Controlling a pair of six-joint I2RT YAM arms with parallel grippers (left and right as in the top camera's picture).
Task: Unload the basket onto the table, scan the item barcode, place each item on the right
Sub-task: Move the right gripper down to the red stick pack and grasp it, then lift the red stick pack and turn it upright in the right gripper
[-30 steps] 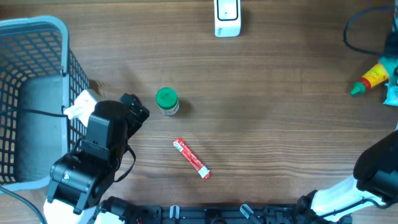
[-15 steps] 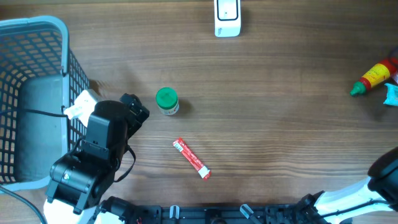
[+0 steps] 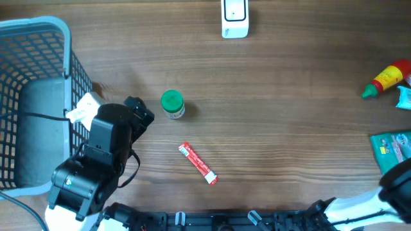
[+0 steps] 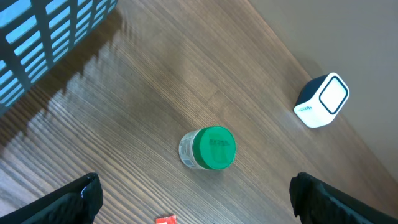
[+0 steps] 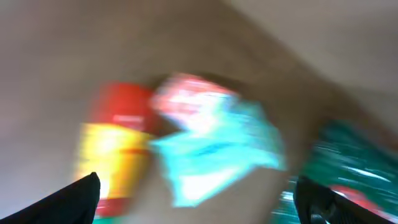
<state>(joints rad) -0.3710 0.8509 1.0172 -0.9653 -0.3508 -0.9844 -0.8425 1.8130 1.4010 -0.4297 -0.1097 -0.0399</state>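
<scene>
Two arms, and neither one is gripping anything right now. We're looking at the left gripper (image 4: 198, 204) first. Its fingers are standing wide apart at the bottom corners of the wrist view, empty, and aiming down toward the green-lidded jar (image 4: 208, 148). That jar is standing upright on the table (image 3: 289, 128), left of centre, near the plastic basket (image 3: 38, 38) at the left edge. We're reading the jar as the item due for scanning, since the left arm (image 3: 96, 160) is crouching just beside it, angled in from the near left corner. The barcode scanner (image 3: 234, 18) is sitting at the middle of the far edge, well apart from the jar. It has bare table around it, we judge so an item can be brought up to it. A red stick packet (image 3: 198, 163) is lying flat nearer the front edge.

Over at the right edge, the right gripper (image 5: 198, 200) is giving us a blurred view. Even so, its fingertips are showing wide apart with nothing between them, above a red-and-yellow squeeze bottle (image 5: 115, 155), a teal packet (image 5: 214, 152) and a green pouch (image 5: 354, 162). The right arm (image 3: 395, 189) is moving low in the near right corner.
</scene>
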